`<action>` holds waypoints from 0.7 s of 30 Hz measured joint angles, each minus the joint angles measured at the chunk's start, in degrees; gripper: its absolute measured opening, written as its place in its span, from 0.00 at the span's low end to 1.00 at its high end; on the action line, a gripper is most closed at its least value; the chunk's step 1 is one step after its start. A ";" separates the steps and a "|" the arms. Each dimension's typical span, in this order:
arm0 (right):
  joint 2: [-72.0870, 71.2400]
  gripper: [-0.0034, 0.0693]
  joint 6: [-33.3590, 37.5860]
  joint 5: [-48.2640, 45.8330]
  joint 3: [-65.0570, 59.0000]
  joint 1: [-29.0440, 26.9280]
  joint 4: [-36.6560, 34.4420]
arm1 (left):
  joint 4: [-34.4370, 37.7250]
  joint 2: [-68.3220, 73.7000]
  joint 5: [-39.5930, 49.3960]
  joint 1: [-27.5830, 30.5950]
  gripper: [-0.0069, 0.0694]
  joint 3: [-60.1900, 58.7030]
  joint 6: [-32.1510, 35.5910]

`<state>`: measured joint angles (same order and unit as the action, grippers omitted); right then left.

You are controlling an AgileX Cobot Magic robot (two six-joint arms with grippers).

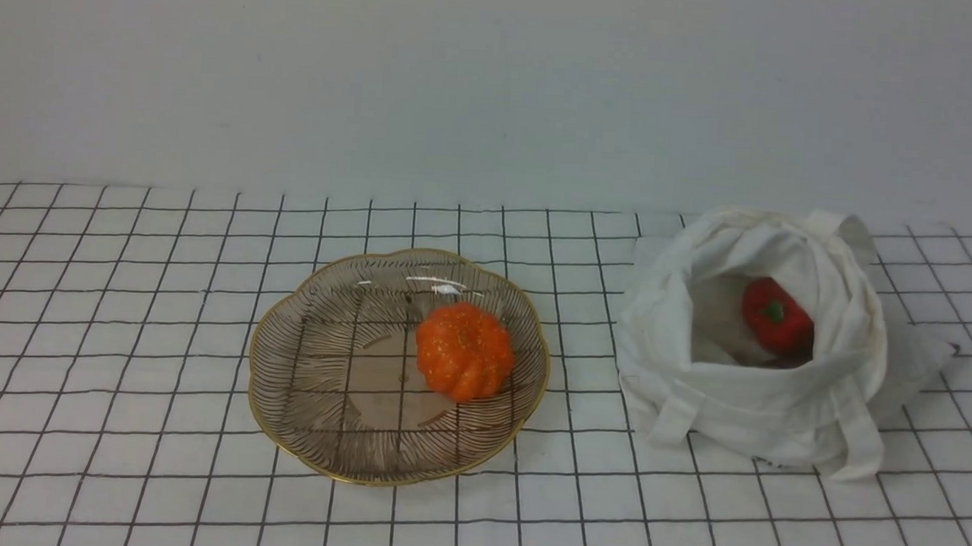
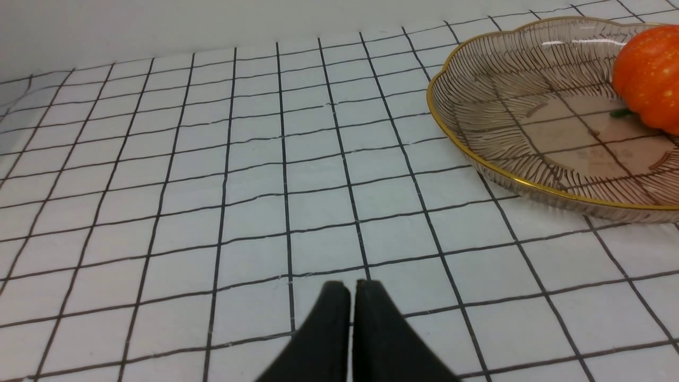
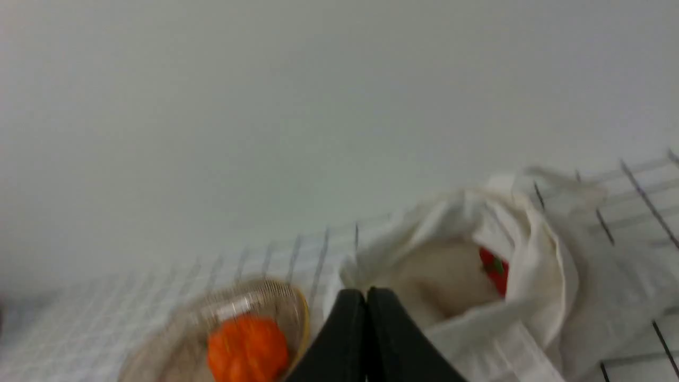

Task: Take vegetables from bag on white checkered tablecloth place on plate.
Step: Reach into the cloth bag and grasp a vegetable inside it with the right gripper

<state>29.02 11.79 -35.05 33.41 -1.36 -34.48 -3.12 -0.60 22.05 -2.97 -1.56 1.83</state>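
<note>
Pepper (image 1: 777,318) (red) inside bag (image 1: 748,407)

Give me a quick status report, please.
Both grippers shut, empty; pumpkin on plate; red pepper in bag; nothing seen blocking bag's mouth.

Left end effector (image 2: 352,289): dark, tapered fingertips. Right (image 3: 366,297): same.

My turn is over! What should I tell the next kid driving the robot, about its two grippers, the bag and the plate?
Left gripper: shut, empty.
Right gripper: shut, empty.
Done: bumpy orange toy pumpkin sits on the brownish glass plate with gold rim.
Left to do: red toy pepper with green stem, inside the open white cloth bag, right of the plate. Anything deeper in there is hard to tell.
</note>
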 joint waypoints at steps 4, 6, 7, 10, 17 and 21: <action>21.51 0.03 6.31 -9.46 11.46 0.06 1.23 | 0.00 0.00 0.00 0.00 0.08 0.00 0.00; 26.86 0.03 8.67 -10.35 14.12 0.31 1.23 | 0.00 0.00 0.00 0.00 0.08 0.00 0.00; 31.01 0.03 10.18 -10.63 16.65 0.98 1.54 | 0.00 0.00 0.00 0.00 0.08 0.00 0.00; 38.13 0.03 12.23 -10.70 21.14 3.06 2.12 | 0.00 0.00 0.00 0.00 0.08 0.00 0.00; 61.25 0.08 8.62 -13.22 36.24 9.93 10.73 | 0.00 0.00 0.00 0.00 0.08 0.00 0.00; 72.57 0.21 3.21 -17.36 44.38 12.00 18.79 | 0.00 0.00 0.00 0.00 0.08 0.00 0.00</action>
<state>101.59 15.01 -52.40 77.79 10.63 -15.69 -3.12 -0.60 22.05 -2.97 -1.56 1.83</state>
